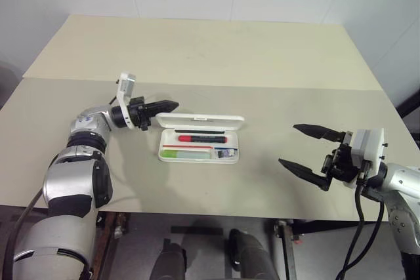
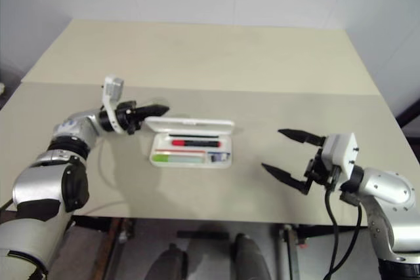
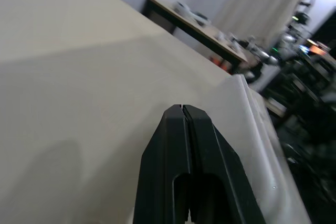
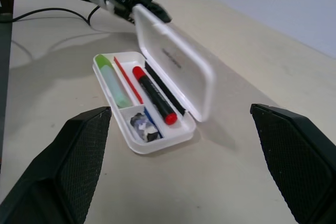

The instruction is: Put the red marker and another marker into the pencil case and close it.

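Observation:
The white pencil case [image 1: 198, 159] lies open in the middle of the table, its lid [image 1: 200, 121] standing half raised along the far side. The red marker [image 1: 203, 139] lies in the case's back compartment. The pale green marker [image 1: 184, 153] lies in the front one. My left gripper [image 1: 172, 105] is shut and empty. It points right, with its tip just behind the lid's left end [image 4: 144, 14]; whether it touches the lid I cannot tell. My right gripper [image 1: 289, 144] stands wide open to the right of the case, apart from it, holding nothing.
A small compartment at the case's right end holds a few small items [image 4: 144, 124]. A thin red line [image 1: 187, 146] runs between the two markers. The beige table [image 1: 197, 50] has a seam across it behind the case. The table's front edge is near my right gripper.

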You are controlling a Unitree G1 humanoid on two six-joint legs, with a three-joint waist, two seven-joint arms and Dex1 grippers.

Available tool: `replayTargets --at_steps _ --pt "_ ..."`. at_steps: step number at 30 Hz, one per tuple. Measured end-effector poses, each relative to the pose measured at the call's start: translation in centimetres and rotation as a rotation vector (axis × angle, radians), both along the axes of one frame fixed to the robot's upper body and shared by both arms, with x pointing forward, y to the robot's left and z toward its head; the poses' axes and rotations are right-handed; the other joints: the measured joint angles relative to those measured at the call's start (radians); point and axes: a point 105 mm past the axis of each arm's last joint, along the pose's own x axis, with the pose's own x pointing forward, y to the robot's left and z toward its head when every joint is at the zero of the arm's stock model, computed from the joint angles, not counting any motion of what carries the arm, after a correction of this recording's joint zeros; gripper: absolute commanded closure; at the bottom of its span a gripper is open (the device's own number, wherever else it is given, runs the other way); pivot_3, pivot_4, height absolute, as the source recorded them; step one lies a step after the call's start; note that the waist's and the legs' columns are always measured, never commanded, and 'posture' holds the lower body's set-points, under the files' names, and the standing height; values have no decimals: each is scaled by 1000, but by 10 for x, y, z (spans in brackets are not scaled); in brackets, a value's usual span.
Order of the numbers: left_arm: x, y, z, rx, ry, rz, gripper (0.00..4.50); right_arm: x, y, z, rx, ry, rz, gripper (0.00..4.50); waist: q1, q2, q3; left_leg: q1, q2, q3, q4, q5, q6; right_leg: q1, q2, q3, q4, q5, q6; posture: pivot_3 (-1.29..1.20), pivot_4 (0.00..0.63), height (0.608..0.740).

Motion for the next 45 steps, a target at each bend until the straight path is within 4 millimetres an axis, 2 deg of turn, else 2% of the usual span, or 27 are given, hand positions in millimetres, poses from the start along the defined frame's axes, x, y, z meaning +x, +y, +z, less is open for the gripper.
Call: replayTargets --at_steps 4,11,16,19,22,25,28,36,41,45 --pt "-2 -10 -8 17 30 -35 4488 2 -6 4 27 5 -10 0 0 0 0 0 0 0 0 0 0 0 0 0 0 0 0 0 150 740" --pt "-8 -13 -30 70 106 -59 4488 -2 -7 3 74 66 3 0 2 0 0 0 0 0 1 0 0 0 0 0 1 0 0 0 150 740" --pt "-10 -15 -33 100 110 -75 4488 -3 -12 1 96 93 -47 0 3 0 0 2 0 0 1 0 0 2 0 0 1 0 0 0 150 740" --pt "-13 -16 -36 133 122 -93 4488 -3 -10 2 108 86 -60 0 2 0 0 2 0 0 1 0 0 3 0 1 1 0 0 0 150 740" --pt "-19 -18 -48 179 164 -121 4488 -2 -5 4 117 75 -60 0 2 0 0 3 0 -1 1 0 0 4 0 1 1 0 0 0 150 740" --pt "-21 -19 -49 245 151 -144 4488 -1 -2 2 118 81 -55 0 2 0 0 5 0 -1 0 0 0 11 0 0 -4 0 0 0 150 740" --pt "-22 -20 -49 303 130 -163 4488 0 -2 2 117 80 -60 0 -1 0 0 16 0 -1 -1 0 1 18 0 1 -6 0 -1 0 150 740" --pt "-23 -20 -49 429 78 -194 4488 3 2 -2 106 83 -71 0 -6 0 -1 21 0 -1 -2 -1 2 27 0 1 -9 -1 -1 0 150 740" --pt "-23 -22 -45 421 77 -196 4488 6 4 -2 106 79 -71 0 -5 0 -1 20 0 -1 -2 -1 2 27 0 1 -11 -1 0 0 150 740" --pt "-29 -24 -42 341 97 -193 4488 7 4 -3 100 78 -82 0 -6 0 0 19 0 -1 -2 -2 3 25 0 1 -11 0 0 0 150 740"
